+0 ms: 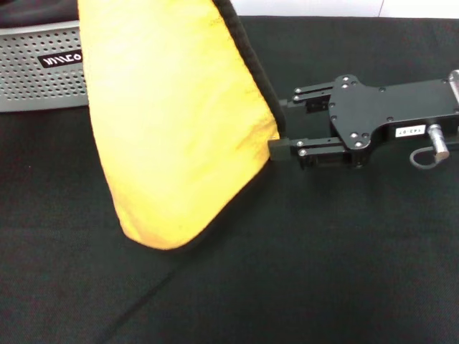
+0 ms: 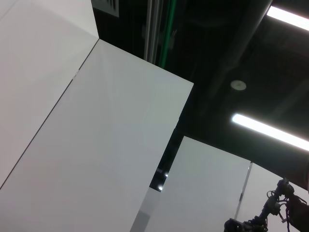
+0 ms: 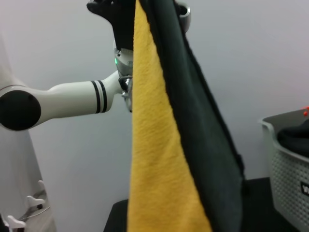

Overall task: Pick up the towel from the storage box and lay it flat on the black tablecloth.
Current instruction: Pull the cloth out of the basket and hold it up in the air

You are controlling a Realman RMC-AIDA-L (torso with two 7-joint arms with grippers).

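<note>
The yellow-orange towel with black edging hangs in the air above the black tablecloth, its lower corner close to the cloth. It hangs from my left gripper, which is above the head view's top edge and shows only in the right wrist view, shut on the towel's upper corner. My right gripper reaches in from the right, open, with its two fingers on either side of the towel's right edge. The grey perforated storage box stands at the back left.
The storage box also shows in the right wrist view, with something dark inside. The left wrist view shows white wall panels, ceiling lights and, in its lower right corner, a dark robot arm. The black tablecloth stretches across the front and right.
</note>
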